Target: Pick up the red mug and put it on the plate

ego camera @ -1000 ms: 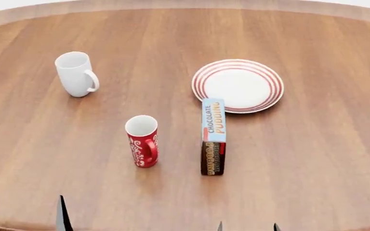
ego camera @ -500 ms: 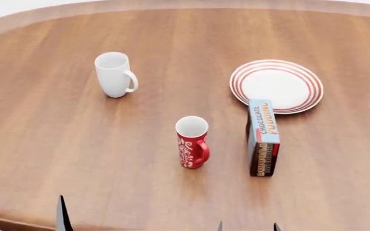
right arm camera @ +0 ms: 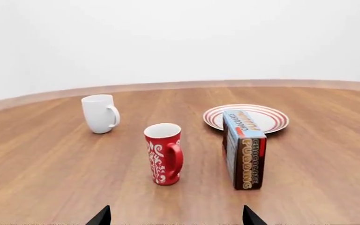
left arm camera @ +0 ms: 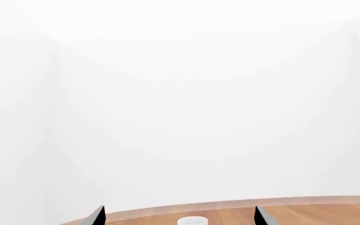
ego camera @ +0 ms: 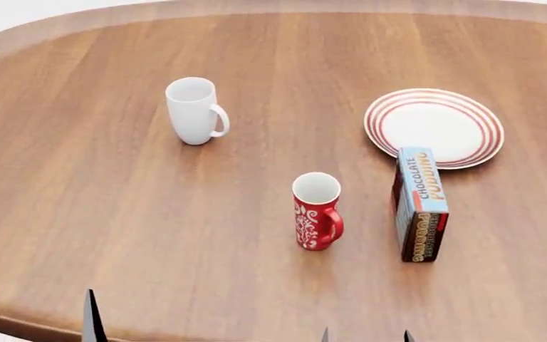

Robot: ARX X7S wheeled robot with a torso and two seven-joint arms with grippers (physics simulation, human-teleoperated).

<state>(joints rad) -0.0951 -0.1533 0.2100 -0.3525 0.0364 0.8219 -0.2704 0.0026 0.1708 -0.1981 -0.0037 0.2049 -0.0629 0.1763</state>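
Head view: the red mug [ego camera: 318,211] stands upright near the middle of the round wooden table [ego camera: 112,206], handle turned toward the robot's right. A chocolate pudding box [ego camera: 420,204] stands on its short end just beside the mug on that side, apart from it. Beyond the box lies the plate [ego camera: 434,127], its near rim close to the box's far side; contact cannot be judged. A plain white mug [ego camera: 194,110] stands upright, well apart to the far left.

The left gripper [ego camera: 34,313] and the right gripper [ego camera: 366,335] show only dark fingertips at the table's near edge. Both sets of tips stand apart with nothing between them. The red mug rests well ahead of both, untouched, nearer the right gripper.

Right wrist view: the red mug [right arm camera: 164,153] sits ahead, roughly centred between the spread fingertips [right arm camera: 101,216].
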